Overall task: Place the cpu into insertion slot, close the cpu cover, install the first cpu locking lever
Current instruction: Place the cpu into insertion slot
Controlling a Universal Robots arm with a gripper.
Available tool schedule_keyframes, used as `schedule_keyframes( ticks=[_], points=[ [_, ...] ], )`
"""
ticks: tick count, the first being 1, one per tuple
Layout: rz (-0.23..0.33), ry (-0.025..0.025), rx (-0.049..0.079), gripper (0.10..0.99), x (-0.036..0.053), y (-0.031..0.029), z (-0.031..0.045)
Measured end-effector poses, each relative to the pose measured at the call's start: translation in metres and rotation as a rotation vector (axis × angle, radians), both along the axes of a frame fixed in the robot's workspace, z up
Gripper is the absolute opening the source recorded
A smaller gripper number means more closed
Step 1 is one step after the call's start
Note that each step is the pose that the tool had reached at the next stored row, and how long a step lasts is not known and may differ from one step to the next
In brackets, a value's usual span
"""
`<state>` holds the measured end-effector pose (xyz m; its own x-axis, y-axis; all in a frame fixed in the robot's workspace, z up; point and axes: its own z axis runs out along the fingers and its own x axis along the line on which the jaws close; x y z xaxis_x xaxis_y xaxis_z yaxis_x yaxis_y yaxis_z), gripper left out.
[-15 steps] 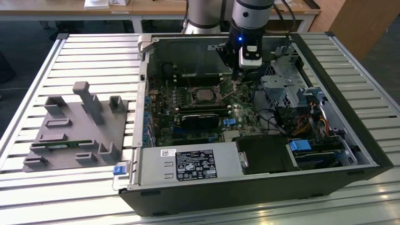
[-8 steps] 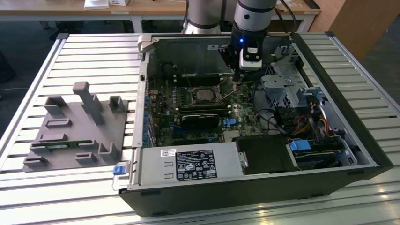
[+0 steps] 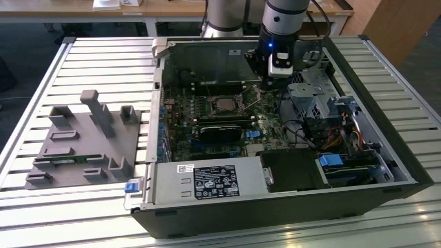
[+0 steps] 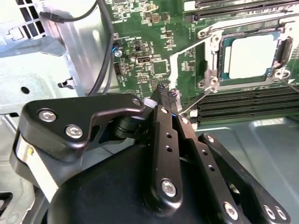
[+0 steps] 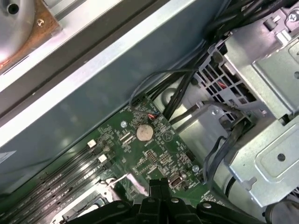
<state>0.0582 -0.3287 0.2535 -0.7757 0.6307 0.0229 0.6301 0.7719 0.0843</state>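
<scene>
The pale silver cpu [image 4: 250,56] lies flat in the insertion slot [image 4: 226,46] on the green board, also visible from outside as the cpu [image 3: 224,105]. The silvery cpu cover [image 4: 243,29] stands open, tilted up off the socket. A side arm of the open cover runs slantwise from the socket's corner toward my gripper [image 4: 167,93]. The black fingers are shut, tips just beside the cover's free edge; I cannot tell whether they touch it. From outside, the gripper [image 3: 265,87] hangs inside the open case, to the exterior view's right of the socket. The shut gripper [image 5: 159,183] hovers above the board.
Black memory slots [image 4: 243,105] run beside the socket. A metal drive cage [image 3: 313,101] and cable bundles [image 5: 187,88] stand close to the arm. A coin battery [image 5: 144,133] sits on the board. A grey fixture block [image 3: 86,142] rests on the slatted table at the exterior view's left.
</scene>
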Motion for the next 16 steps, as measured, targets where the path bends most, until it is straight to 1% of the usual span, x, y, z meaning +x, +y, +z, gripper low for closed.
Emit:
schedule_keyframes(
  ticks=[3, 6, 12, 16],
  points=[
    [0.000, 0.0001, 0.000, 0.106, 0.0045, 0.0008, -0.0015],
    [0.000, 0.0001, 0.000, 0.106, 0.0069, 0.0014, -0.0040],
    [0.000, 0.0001, 0.000, 0.106, 0.0073, 0.0016, -0.0126],
    [0.000, 0.0002, 0.000, 0.106, 0.0047, 0.0016, -0.0134]
  ],
)
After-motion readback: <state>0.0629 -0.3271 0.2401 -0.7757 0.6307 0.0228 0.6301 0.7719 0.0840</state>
